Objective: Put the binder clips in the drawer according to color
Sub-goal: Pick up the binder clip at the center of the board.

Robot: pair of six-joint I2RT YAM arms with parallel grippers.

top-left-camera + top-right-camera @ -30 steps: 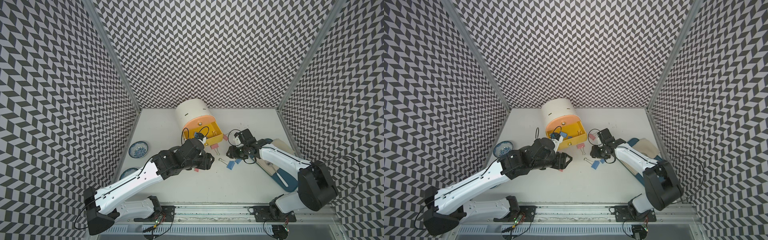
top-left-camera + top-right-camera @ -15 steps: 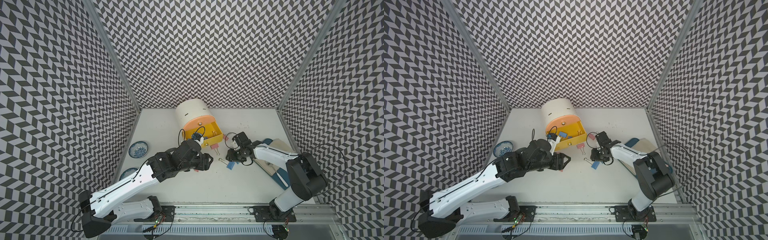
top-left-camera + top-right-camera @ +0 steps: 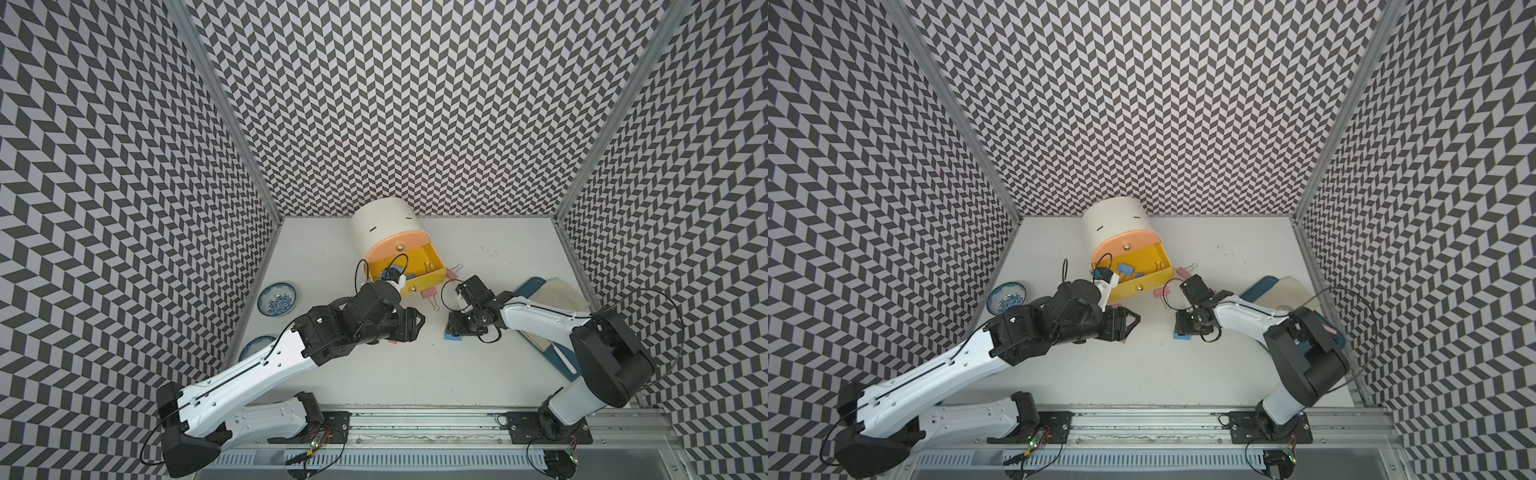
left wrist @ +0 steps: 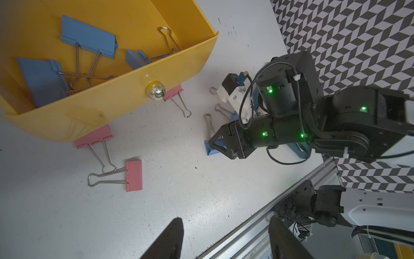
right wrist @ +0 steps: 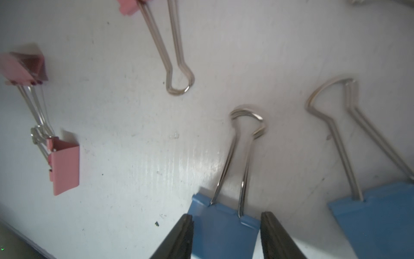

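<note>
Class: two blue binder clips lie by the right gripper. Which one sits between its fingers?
The blue clip flanked by both fingers of the right gripper; the other blue clip lies outside them.

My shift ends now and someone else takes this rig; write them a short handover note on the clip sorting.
Left gripper: open, empty, above the table near the pink clips.
Right gripper: open, jaws straddling a blue clip lying on the table.
Done: three blue clips in the open yellow drawer.
To do: that blue clip, a second blue clip beside it, and at least four pink clips on the table, two partly hidden by the drawer.
</note>
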